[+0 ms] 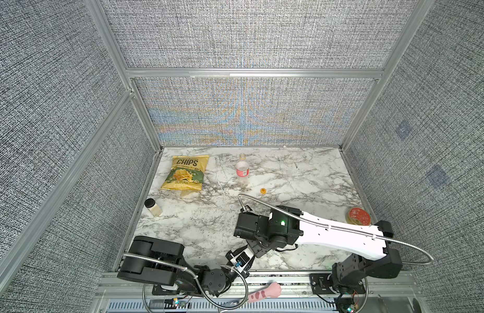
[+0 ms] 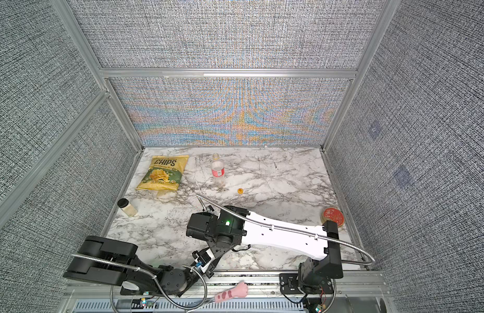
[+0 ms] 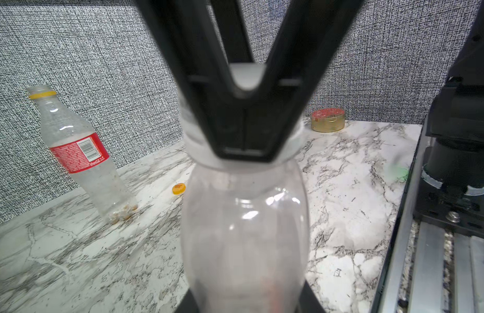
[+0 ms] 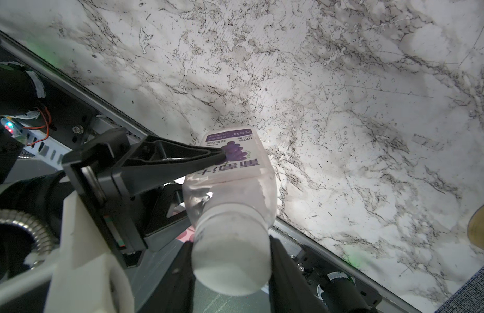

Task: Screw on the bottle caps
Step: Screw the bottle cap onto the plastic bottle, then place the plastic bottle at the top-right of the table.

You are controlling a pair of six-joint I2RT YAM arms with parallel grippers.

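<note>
Two bottles (image 3: 83, 157) (image 3: 243, 230), two caps (image 3: 179, 188) (image 4: 232, 260)

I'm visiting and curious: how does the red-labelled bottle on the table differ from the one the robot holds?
The red-labelled bottle stands free on the table; the held bottle sits in the left gripper. The red-labelled bottle's neck is open, its orange cap lying nearby; the held bottle wears a white cap, pinched by the right gripper. The held bottle's label shows purple grapes, the other's is red. Both are clear plastic.
</note>
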